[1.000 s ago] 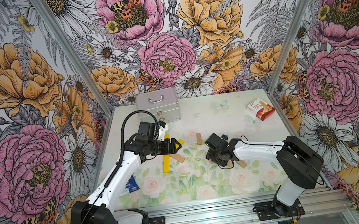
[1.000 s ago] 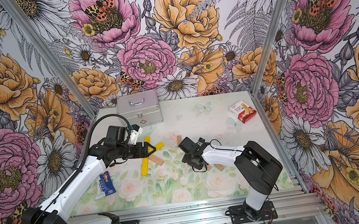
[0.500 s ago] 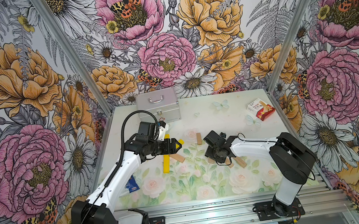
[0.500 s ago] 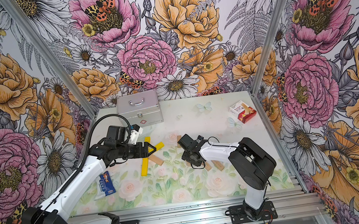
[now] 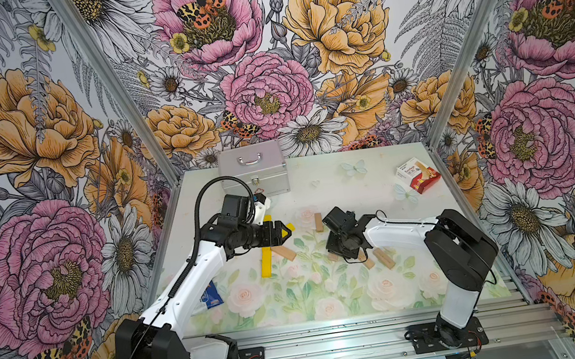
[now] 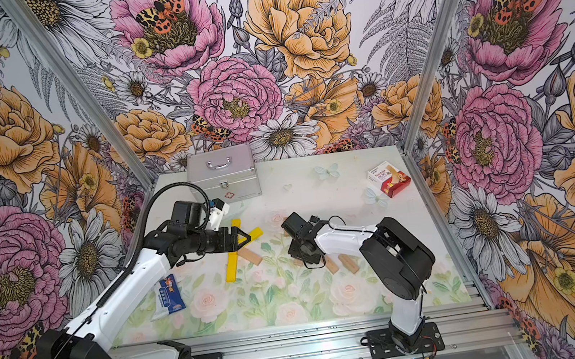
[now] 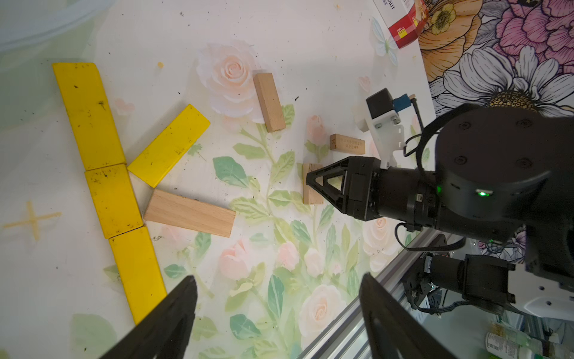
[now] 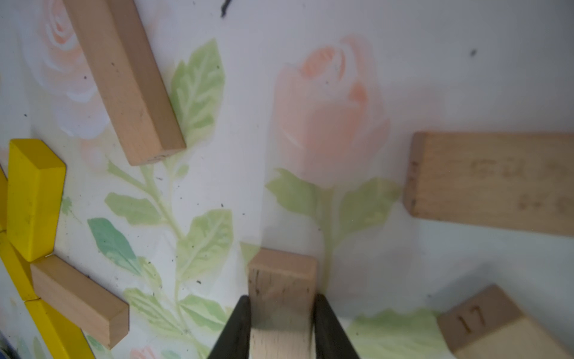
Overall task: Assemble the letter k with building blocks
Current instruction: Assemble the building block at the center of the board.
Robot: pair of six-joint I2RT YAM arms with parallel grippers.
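A letter k lies on the mat: a yellow stem (image 7: 111, 199) of three blocks, a yellow arm (image 7: 169, 145) and a pale wood arm (image 7: 189, 213). In both top views its stem (image 5: 266, 262) (image 6: 232, 267) lies just under my left gripper (image 5: 283, 232). That gripper (image 7: 278, 281) hovers open and empty. My right gripper (image 8: 281, 314) is shut on a pale wood block (image 8: 281, 286) (image 7: 311, 198), one finger on each long side; the block looks to rest on the mat. Loose wood blocks lie near it (image 7: 269, 102) (image 7: 347, 144) (image 5: 383, 258).
A silver case (image 5: 252, 170) stands at the back left. A red-and-white carton (image 5: 419, 180) sits at the back right and a blue-white sachet (image 5: 211, 298) under my left arm. The aluminium rail (image 5: 337, 336) runs along the front edge.
My right gripper has shifted a little to the left and its fingers have closed onto the pale wood block. The left arm has not moved.
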